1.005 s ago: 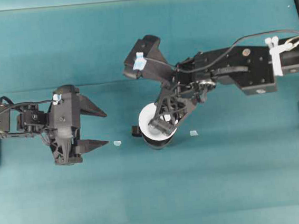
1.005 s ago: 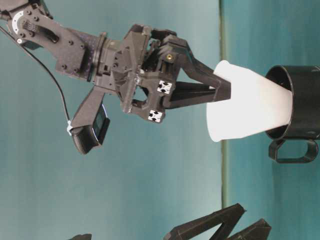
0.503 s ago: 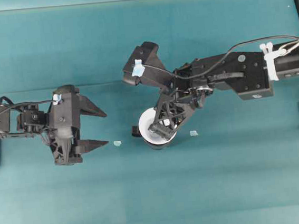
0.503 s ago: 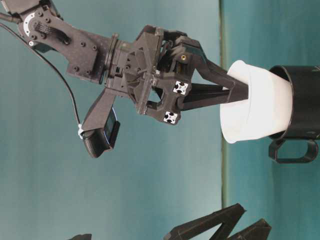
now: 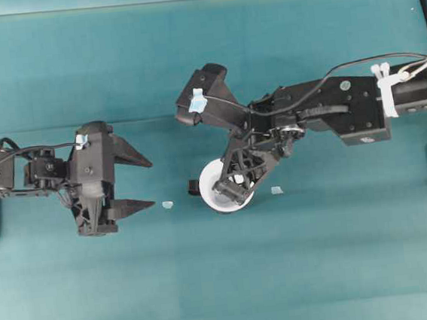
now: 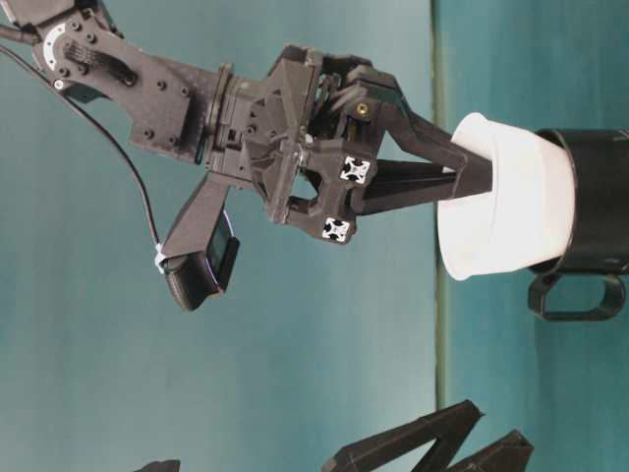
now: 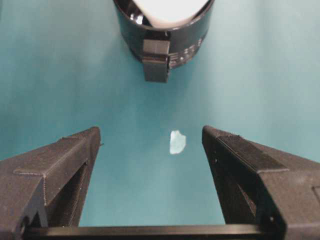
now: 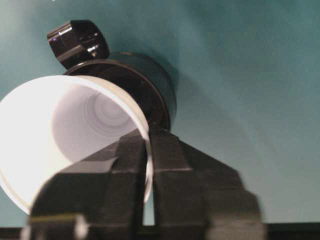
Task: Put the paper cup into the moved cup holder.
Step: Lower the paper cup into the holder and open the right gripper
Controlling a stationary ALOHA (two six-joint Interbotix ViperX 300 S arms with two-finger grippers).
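Observation:
The white paper cup [image 6: 511, 211] sits upright, its lower part inside the glossy black cup holder [image 6: 600, 197], rim well above the holder's edge. From overhead the cup [image 5: 218, 188] covers the holder, whose small handle [image 5: 192, 187] pokes out on the left. My right gripper [image 8: 148, 145] straddles the cup's wall at the rim, one finger inside and one outside. Its jaws stand slightly open, with a thin gap beside the wall. My left gripper [image 5: 152, 184] hovers wide open above the cloth to the left, empty, facing the holder [image 7: 175, 40].
Two small pale scraps lie on the teal cloth, one [image 5: 168, 204] between my left gripper and the holder, one [image 5: 276, 190] right of the holder. Black frame posts stand at the left and right edges.
The right gripper has lowered the paper cup deeper into the cup holder, then eased its jaws a little apart. The left arm has not moved.

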